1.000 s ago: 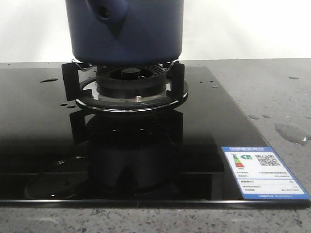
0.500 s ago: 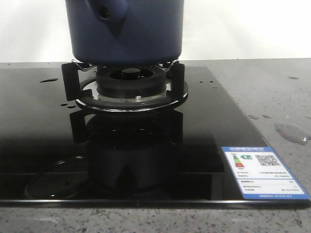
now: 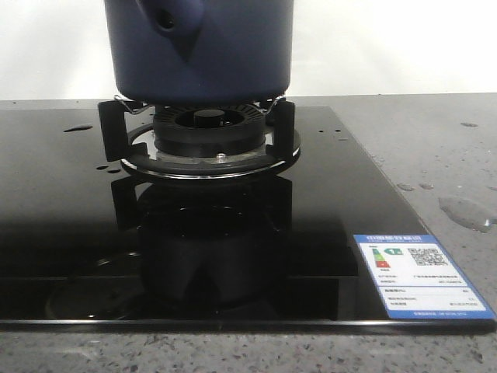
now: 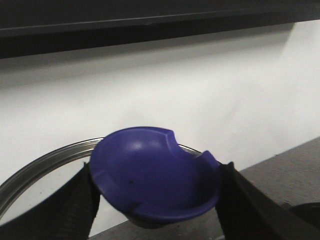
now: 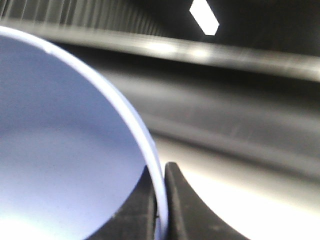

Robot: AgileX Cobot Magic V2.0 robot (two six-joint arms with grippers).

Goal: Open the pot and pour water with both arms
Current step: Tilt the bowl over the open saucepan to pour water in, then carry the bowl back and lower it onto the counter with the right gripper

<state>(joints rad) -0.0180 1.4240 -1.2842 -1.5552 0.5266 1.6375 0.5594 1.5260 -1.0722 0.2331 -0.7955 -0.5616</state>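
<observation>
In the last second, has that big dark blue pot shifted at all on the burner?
No. The pot sits in the same spot over the burner ring, its side nub still lined up as before.

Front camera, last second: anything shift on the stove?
Only the round lid reflection in the glass cooktop at front left: it shifted only slightly and is still in view. The pot on the burner and the puddle stayed put.
</observation>
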